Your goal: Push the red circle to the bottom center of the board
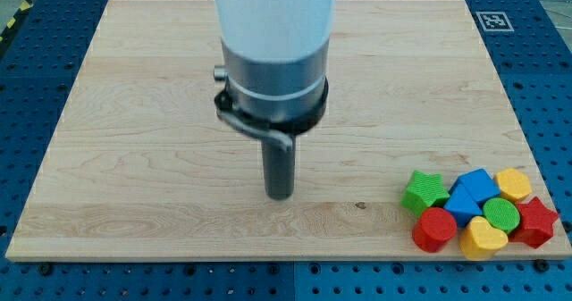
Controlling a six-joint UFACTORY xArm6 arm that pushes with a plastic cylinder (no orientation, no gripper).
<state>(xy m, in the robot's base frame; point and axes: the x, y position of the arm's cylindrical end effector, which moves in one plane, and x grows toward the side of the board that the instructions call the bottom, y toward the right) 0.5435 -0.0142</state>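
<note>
1. Camera view: my tip [280, 195] rests on the wooden board [134, 113] near the bottom centre, just left of the middle. It is a plain rod with no hand or jaws, so there is nothing to spread or pinch; it touches no block.
2. The red circle [433, 229] lies near the board's bottom right corner, well apart from my tip, to the view's right and slightly lower.
3. It sits at the lower left of a tight cluster. A green star [424, 191] is just above it, and a blue block [470, 196], its shape unclear, is just to its upper right.
4. A yellow heart [483, 238] lies just beside the red circle on its right, with a green circle [501, 213] above that.
5. A yellow block [514, 183] sits at the cluster's upper right, and a red star [536, 221] at its far right edge.
</note>
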